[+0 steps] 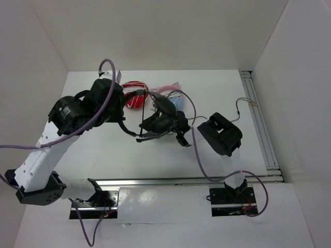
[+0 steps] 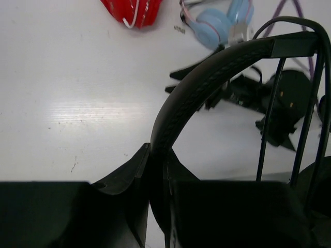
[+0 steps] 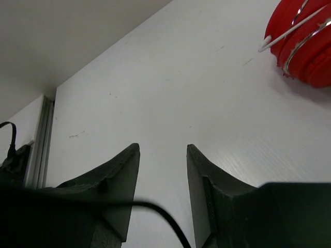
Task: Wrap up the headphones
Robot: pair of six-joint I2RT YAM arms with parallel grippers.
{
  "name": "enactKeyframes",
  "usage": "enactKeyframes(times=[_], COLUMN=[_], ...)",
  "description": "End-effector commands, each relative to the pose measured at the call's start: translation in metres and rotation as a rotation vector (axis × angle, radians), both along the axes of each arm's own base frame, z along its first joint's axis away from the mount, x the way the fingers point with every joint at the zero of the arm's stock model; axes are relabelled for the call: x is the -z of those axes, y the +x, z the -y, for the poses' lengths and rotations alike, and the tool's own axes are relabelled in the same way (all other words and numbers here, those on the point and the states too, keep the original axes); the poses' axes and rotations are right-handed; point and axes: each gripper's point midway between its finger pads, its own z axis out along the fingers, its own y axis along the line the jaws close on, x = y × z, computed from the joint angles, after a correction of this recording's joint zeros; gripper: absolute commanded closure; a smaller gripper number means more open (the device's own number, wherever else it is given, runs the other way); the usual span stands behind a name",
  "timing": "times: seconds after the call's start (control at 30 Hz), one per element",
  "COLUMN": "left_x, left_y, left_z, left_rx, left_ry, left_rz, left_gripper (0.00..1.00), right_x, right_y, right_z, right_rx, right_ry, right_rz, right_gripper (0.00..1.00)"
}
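Top view, task thing: you are looking at the headphones (image 1: 160,121), an all-black tangle of rounded earcups and thin band, sitting just below and right of the red-and-white headphones (image 1: 135,98).
Top view, neighbour: the light-blue and pink headphones (image 1: 173,101) are lying just right of the red-and-white pair on the matte white table (image 1: 222,88).
Left wrist view, hand: your left gripper (image 2: 158,175) is clamping the headphones' headband (image 2: 207,82) between its dark wedge-shaped fingers (image 2: 129,173).
Left wrist view, texture: the band is showing a stitched, padded surface and is arching up and right, ending below and right of the glossy red shell.
Left wrist view, wires: thin black rods are running down from the band's far end.
Right wrist view, hand: your right gripper (image 3: 163,150) is standing spread with only bare table between its fingers, down-left of the red shell.
Right wrist view, cable: a thin black cable (image 3: 155,209) is curving across in front of the fingers.
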Motion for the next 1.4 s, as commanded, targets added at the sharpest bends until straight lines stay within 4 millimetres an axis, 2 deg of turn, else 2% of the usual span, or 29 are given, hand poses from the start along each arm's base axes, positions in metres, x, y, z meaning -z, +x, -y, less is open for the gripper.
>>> enactKeyframes(times=[0.0, 0.1, 0.17, 0.2, 0.23, 0.3, 0.33, 0.37, 0.5, 0.53, 0.57, 0.6, 0.63, 0.67, 0.7, 0.73, 0.77, 0.83, 0.87, 0.93, 1.03, 1.07, 1.13, 1.2, 1.23, 1.27, 1.3, 1.33, 1.37], left_x=[-0.04, -0.064, -0.063, -0.074, -0.068, -0.066, -0.058, -0.053, -0.014, -0.012, -0.005, 0.005, 0.009, 0.012, 0.019, 0.021, 0.025, 0.029, 0.041, 0.055, 0.087, 0.098, 0.123, 0.137, 0.156, 0.158, 0.163, 0.169, 0.176], left_y=[0.024, 0.043, 0.06, 0.072, 0.085, 0.105, 0.112, 0.119, 0.154, 0.16, 0.166, 0.175, 0.178, 0.183, 0.188, 0.191, 0.194, 0.199, 0.203, 0.203, 0.198, 0.197, 0.185, 0.179, 0.168, 0.162, 0.158, 0.154, 0.147], left_z=[-0.01, -0.026, -0.027, -0.039, -0.035, -0.046, -0.047, -0.049, -0.068, -0.073, -0.076, -0.085, -0.088, -0.092, -0.097, -0.104, -0.107, -0.115, -0.123, -0.127, -0.135, -0.137, -0.132, -0.132, -0.122, -0.12, -0.117, -0.111, -0.101], left_rx=[-0.135, -0.193, -0.2, -0.241, -0.236, -0.254, -0.258, -0.267, -0.359, -0.39, -0.408, -0.45, -0.472, -0.494, -0.529, -0.569, -0.594, -0.627, -0.657, -0.696, -0.712, -0.704, -0.673, -0.654, -0.609, -0.606, -0.596, -0.555, -0.511], left_ry=[-0.12, -0.149, -0.136, -0.156, -0.171, -0.179, -0.181, -0.183, -0.177, -0.177, -0.18, -0.185, -0.193, -0.194, -0.195, -0.174, -0.166, -0.142, -0.108, -0.086, 0.0, 0.036, 0.136, 0.212, 0.287, 0.329, 0.366, 0.386, 0.406], left_rz=[0.124, 0.185, 0.171, 0.197, 0.172, 0.174, 0.156, 0.145, 0.086, 0.09, 0.08, 0.059, 0.05, 0.051, 0.041, 0.049, 0.048, 0.049, 0.027, -0.01, -0.084, -0.11, -0.183, -0.194, -0.226, -0.212, -0.218, -0.237, -0.265], left_gripper=[1.0, 1.0, 1.0, 1.0, 1.0, 1.0, 1.0, 1.0, 1.0, 1.0, 1.0, 1.0, 1.0, 1.0, 1.0, 1.0, 1.0, 1.0, 1.0, 1.0, 1.0, 1.0, 1.0, 1.0, 1.0, 1.0, 1.0, 1.0, 1.0], right_x=[-0.001, 0.01, 0.022, 0.026, 0.035, 0.043, 0.051, 0.049, 0.051, 0.03, 0.049, 0.048, 0.038, 0.036, 0.029, 0.016, 0.008, -0.009, -0.034, -0.046, -0.086, -0.104, -0.124, -0.163, -0.163, -0.171, -0.194, -0.192, -0.212], right_y=[-0.018, -0.032, -0.041, -0.043, -0.049, -0.056, -0.065, -0.065, -0.086, -0.085, -0.084, -0.098, -0.097, -0.098, -0.119, -0.122, -0.138, -0.154, -0.159, -0.183, -0.203, -0.202, -0.191, -0.183, -0.179, -0.173, -0.167, -0.144, -0.133], right_z=[0.001, 0.006, 0.016, 0.021, 0.028, 0.034, 0.037, 0.041, 0.048, 0.045, 0.05, 0.037, 0.028, 0.032, 0.018, 0.011, 0.009, 0.002, -0.003, -0.009, -0.012, -0.012, 0.004, 0.012, 0.017, 0.021, 0.024, 0.04, 0.047], right_rx=[-0.035, -0.045, -0.034, -0.02, -0.007, -0.007, -0.015, 0.005, 0.053, 0.077, 0.14, 0.137, 0.17, 0.228, 0.197, 0.211, 0.203, 0.182, 0.175, 0.11, 0.058, 0.074, 0.141, 0.182, 0.201, 0.228, 0.265, 0.347, 0.382], right_ry=[0.071, 0.07, 0.058, 0.053, 0.041, 0.025, 0.009, 0.009, -0.045, -0.025, -0.124, -0.168, -0.193, -0.264, -0.277, -0.274, -0.308, -0.315, -0.28, -0.305, -0.277, -0.262, -0.297, -0.287, -0.338, -0.36, -0.353, -0.438, -0.434], right_rz=[0.025, 0.011, -0.004, -0.012, -0.027, -0.045, -0.063, -0.064, -0.092, -0.073, -0.113, -0.11, -0.099, -0.085, -0.075, -0.063, -0.05, -0.03, -0.006, 0.014, 0.07, 0.094, 0.142, 0.22, 0.241, 0.269, 0.302, 0.332, 0.352], right_gripper=[0.51, 0.52, 0.53, 0.55, 0.58, 0.83, 0.91, 0.96, 1.0, 1.0, 1.0, 1.0, 1.0, 1.0, 1.0, 1.0, 1.0, 1.0, 1.0, 1.0, 1.0, 1.0, 1.0, 1.0, 1.0, 1.0, 1.0, 1.0, 1.0])
